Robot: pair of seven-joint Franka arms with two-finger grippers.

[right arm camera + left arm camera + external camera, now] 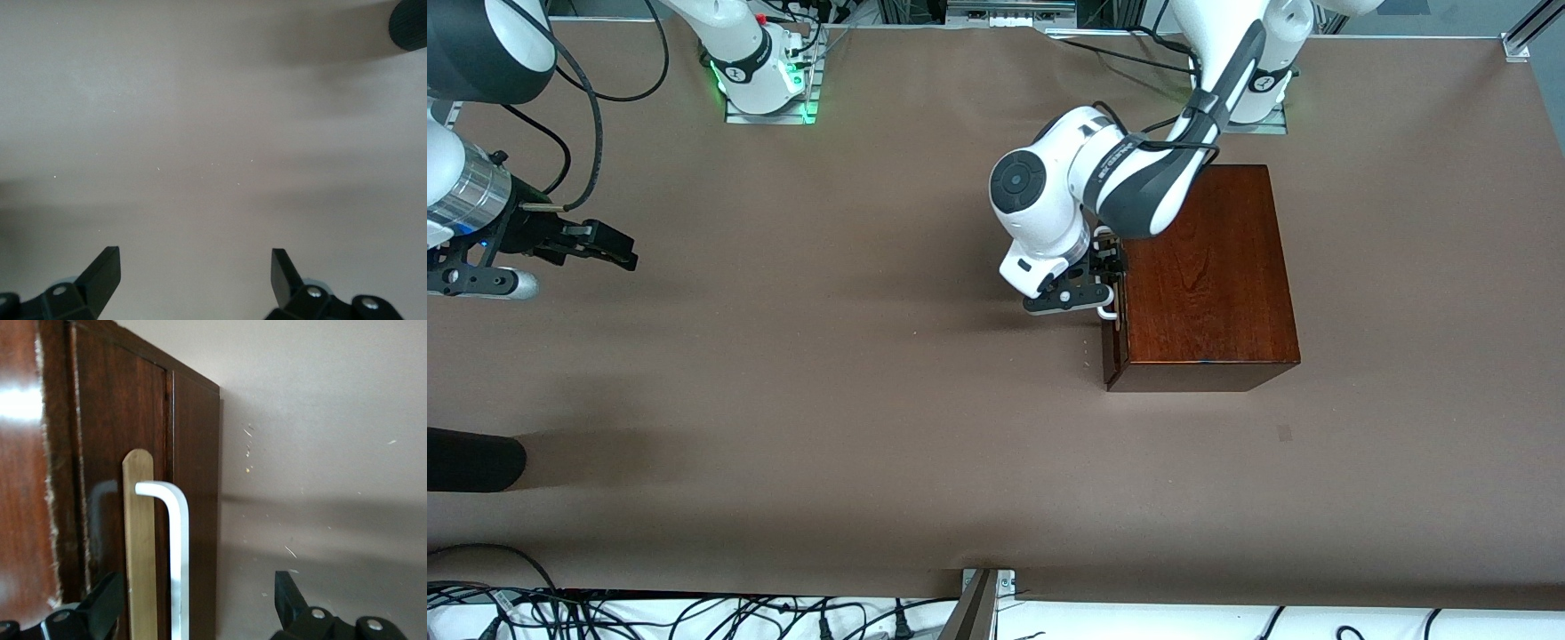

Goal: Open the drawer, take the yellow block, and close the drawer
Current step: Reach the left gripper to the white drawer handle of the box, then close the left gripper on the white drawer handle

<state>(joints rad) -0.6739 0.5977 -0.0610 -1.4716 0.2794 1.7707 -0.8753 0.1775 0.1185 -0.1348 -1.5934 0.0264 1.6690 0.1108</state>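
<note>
A glossy dark mahogany box stands toward the left arm's end of the table. Its drawer is shut, its dark front facing the right arm's end. My left gripper is at that front, open, and the white loop handle stands between its fingers without being pinched. A pale wood strip lies on the front under the handle. My right gripper waits open over bare table at the right arm's end, nothing between its fingers. The yellow block is hidden.
The brown table cover stretches between the two arms. A dark rounded object pokes in at the right arm's end, nearer the front camera, and its tip shows in the right wrist view. Cables run along the table's front edge.
</note>
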